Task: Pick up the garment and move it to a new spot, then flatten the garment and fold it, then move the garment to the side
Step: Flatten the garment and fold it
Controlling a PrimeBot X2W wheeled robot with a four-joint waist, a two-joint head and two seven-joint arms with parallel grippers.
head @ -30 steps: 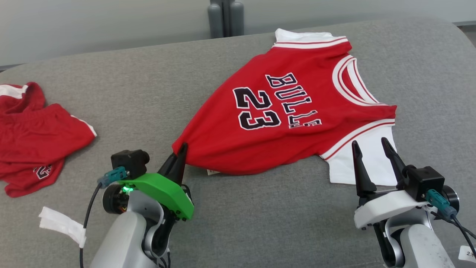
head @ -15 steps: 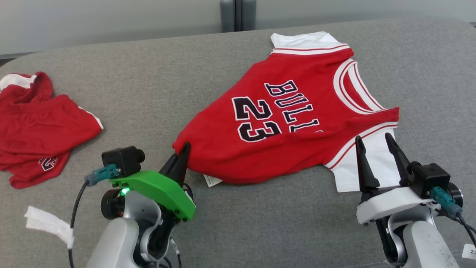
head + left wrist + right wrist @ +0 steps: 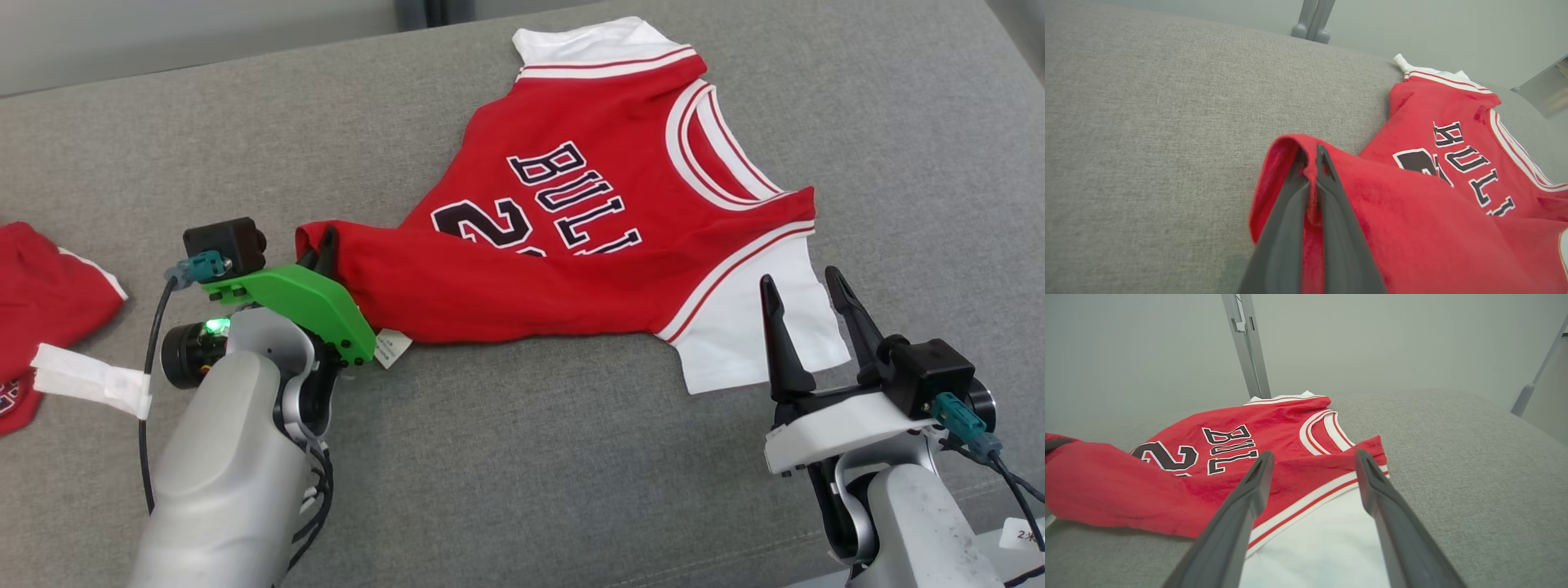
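A red jersey (image 3: 571, 237) with white sleeves and "BULLS 23" print lies spread on the grey cushion (image 3: 522, 474). My left gripper (image 3: 326, 245) is shut on its lower left hem corner, which it holds lifted and folded over toward the print; in the left wrist view the red cloth (image 3: 1412, 228) is pinched between the fingertips (image 3: 1312, 157). My right gripper (image 3: 804, 282) stands open just above the near white sleeve (image 3: 751, 327). In the right wrist view its fingers (image 3: 1257, 473) straddle the sleeve (image 3: 1323, 547) without touching it.
A second red garment (image 3: 49, 286) lies at the left edge of the cushion. A white tape label (image 3: 90, 380) hangs from my left arm's cable. A care tag (image 3: 392, 349) sticks out under the jersey's hem. Grey posts (image 3: 1247, 347) stand behind the cushion.
My left gripper has pulled the hem corner leftward, folding the lower jersey over part of the "23". The head camera has shifted, so the whole scene sits differently.
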